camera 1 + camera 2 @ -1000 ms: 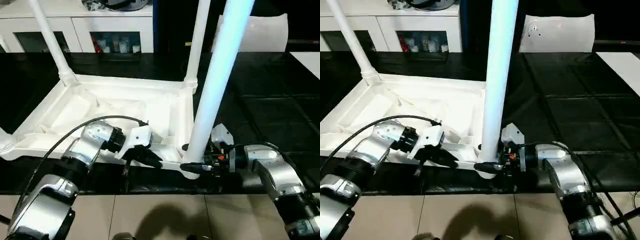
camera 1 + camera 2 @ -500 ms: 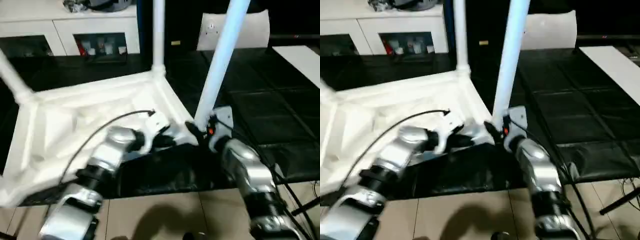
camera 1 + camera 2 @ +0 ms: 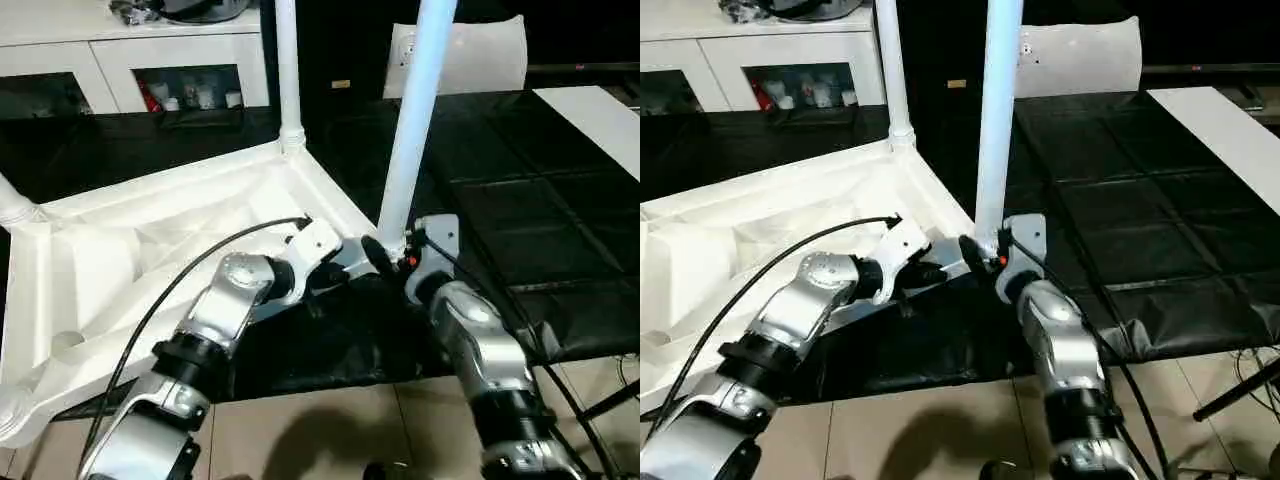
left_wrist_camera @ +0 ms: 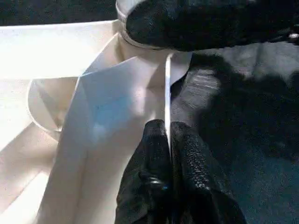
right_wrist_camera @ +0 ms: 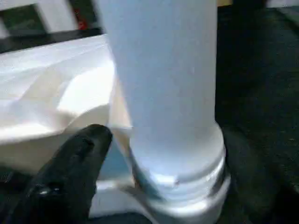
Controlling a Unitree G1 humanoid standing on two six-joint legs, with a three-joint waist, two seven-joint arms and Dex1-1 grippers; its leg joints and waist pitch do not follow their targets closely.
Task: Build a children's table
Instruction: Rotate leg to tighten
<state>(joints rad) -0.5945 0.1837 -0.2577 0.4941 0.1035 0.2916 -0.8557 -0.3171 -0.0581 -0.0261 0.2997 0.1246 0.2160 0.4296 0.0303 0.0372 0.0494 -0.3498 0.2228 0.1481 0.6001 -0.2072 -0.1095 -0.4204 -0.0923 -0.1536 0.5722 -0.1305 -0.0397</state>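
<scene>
We have the upturned table (image 3: 150, 250) on the black surface (image 3: 520, 200) – light, stiff, slippery plastic, best held by its rim, where our left pincer (image 4: 169, 140) is pinched tight – while our right pincer (image 3: 385, 255) gapes around a leg (image 3: 410, 140).

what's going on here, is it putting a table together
Yes. The white table top lies upside down on a black surface, with legs standing up from its corner sockets. The left gripper is shut on the thin rim of the top near one corner. The right gripper is at the base of the nearest leg, which stands in that corner's socket. One near corner's leg runs out of view.
</scene>
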